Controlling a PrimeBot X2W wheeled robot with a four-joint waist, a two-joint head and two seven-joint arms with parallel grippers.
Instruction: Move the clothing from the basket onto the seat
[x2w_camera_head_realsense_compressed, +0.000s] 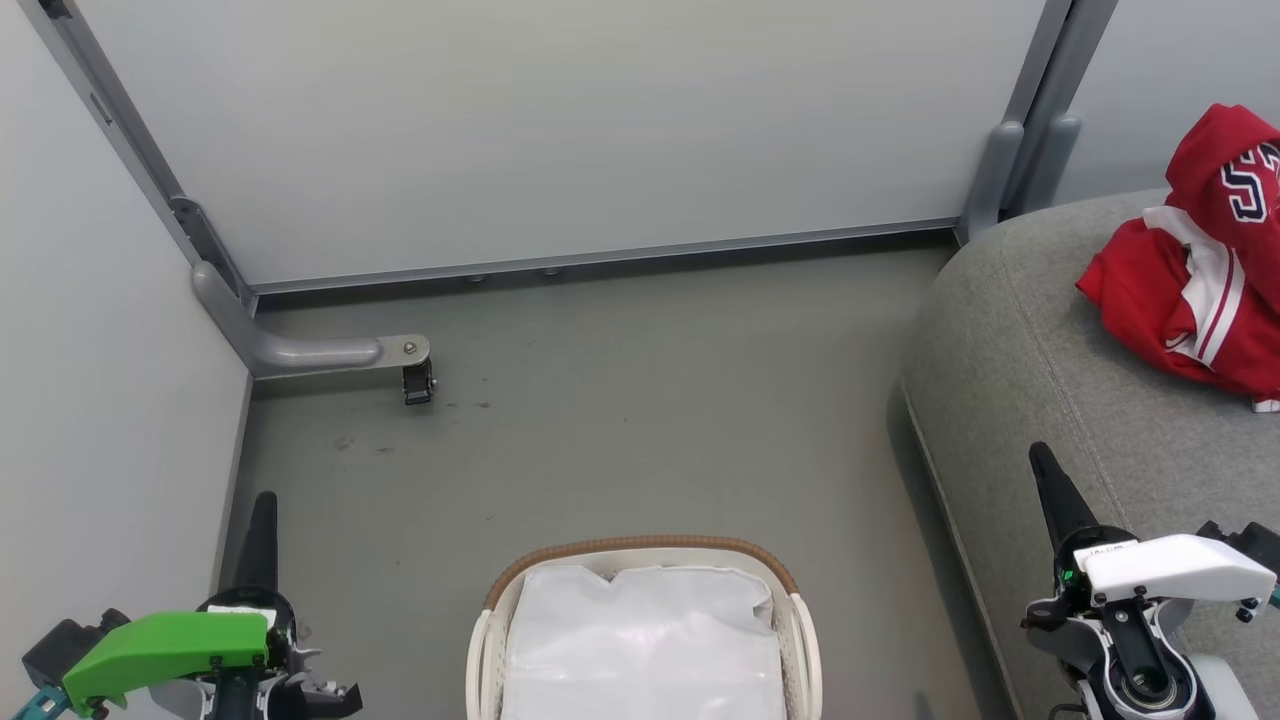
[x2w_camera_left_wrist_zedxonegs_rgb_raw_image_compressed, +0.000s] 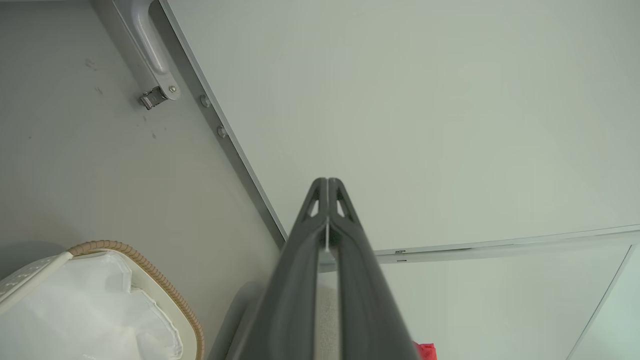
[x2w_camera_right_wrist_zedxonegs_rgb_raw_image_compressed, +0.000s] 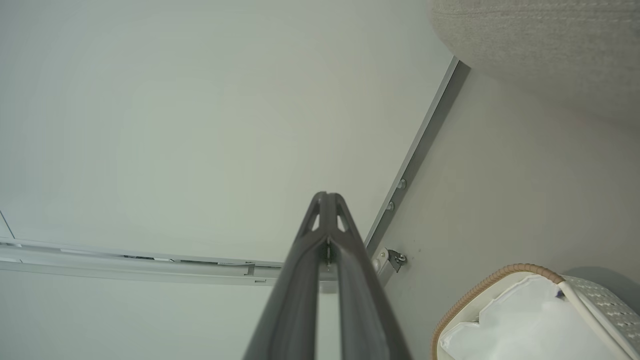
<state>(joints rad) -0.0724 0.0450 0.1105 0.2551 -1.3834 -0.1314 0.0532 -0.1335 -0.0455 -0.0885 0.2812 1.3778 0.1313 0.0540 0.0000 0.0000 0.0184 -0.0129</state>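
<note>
With left gripper (x2w_camera_left_wrist_zedxonegs_rgb_raw_image_compressed: 327, 187) and right gripper (x2w_camera_right_wrist_zedxonegs_rgb_raw_image_compressed: 326, 199) pressed together, empty — clothing (x2w_camera_head_realsense_compressed: 1190, 290) heaped on the seat (x2w_camera_head_realsense_compressed: 1020, 380) — I'd check beneath the liner (x2w_camera_head_realsense_compressed: 640, 640) in the basket (x2w_camera_head_realsense_compressed: 640, 545).

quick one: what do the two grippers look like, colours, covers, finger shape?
Left gripper: bright green plastic cover over a black body, teal fittings behind. Right gripper: same build, white cover, grey-and-black housing, small green light. Both have long, tapering dark fingers with triangular cut-outs near the tips.
</note>
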